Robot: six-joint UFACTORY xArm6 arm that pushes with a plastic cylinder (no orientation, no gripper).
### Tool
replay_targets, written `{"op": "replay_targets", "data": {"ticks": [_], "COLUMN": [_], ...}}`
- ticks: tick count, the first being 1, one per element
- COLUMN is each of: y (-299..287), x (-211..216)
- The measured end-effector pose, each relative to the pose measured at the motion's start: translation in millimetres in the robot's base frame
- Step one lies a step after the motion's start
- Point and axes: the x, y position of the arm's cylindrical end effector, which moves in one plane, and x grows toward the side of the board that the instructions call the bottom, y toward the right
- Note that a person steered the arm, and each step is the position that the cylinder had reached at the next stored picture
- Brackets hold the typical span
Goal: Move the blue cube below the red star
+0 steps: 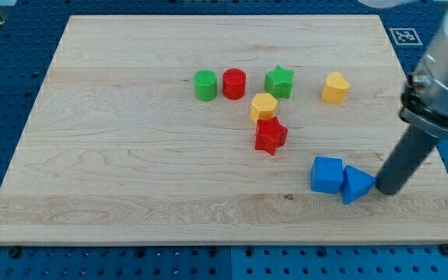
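Note:
The blue cube (pixel 327 174) lies on the wooden board (pixel 131 171), toward the view's lower right. A blue triangular block (pixel 355 184) touches its right side. The red star (pixel 270 135) sits up and to the left of the cube, apart from it. My tip (pixel 384 190) rests at the right edge of the blue triangular block, touching or nearly touching it, with that block between it and the cube.
A yellow hexagon (pixel 263 106) touches the red star's top. A green cylinder (pixel 204 85), a red cylinder (pixel 234 82) and a green star (pixel 279 81) stand in a row above. A yellow heart (pixel 335 88) lies at the right.

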Motion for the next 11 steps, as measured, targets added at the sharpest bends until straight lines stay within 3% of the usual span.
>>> {"op": "replay_targets", "data": {"ticks": [3, 11], "y": [3, -136], "x": [10, -2]}}
